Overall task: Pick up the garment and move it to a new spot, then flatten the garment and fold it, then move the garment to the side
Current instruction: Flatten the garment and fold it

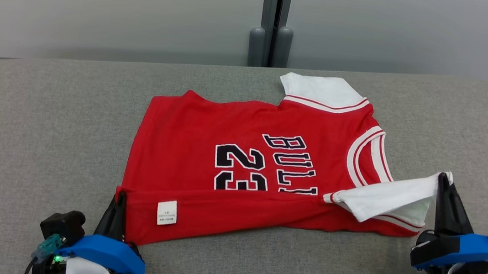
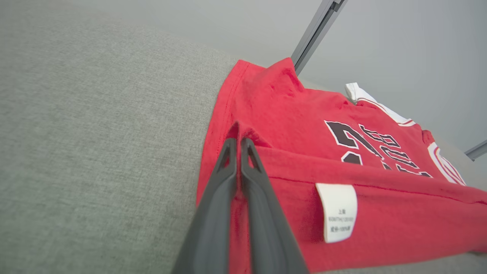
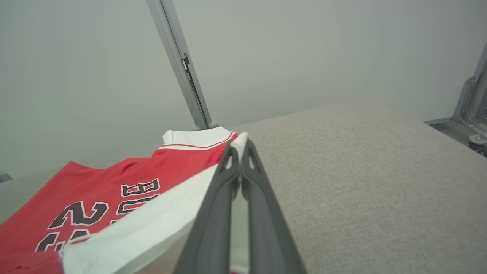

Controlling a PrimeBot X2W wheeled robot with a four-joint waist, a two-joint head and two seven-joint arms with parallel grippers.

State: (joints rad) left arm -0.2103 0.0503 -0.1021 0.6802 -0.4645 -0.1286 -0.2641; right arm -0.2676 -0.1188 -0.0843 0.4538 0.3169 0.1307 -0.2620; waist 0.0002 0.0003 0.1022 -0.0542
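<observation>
The left gripper (image 1: pixel 120 197) is clamped on the near left corner of the shirt (image 1: pixel 208 124), which lies in the middle of the counter (image 1: pixel 45 105), its near edge folded over, tag (image 1: pixel 167 213) up. The right gripper (image 1: pixel 444 179) pinches the white sleeve (image 1: pixel 388 197).

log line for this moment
stage fold | left pincer shut on red fabric jersey hem | right pincer shut on its white sleeve
</observation>
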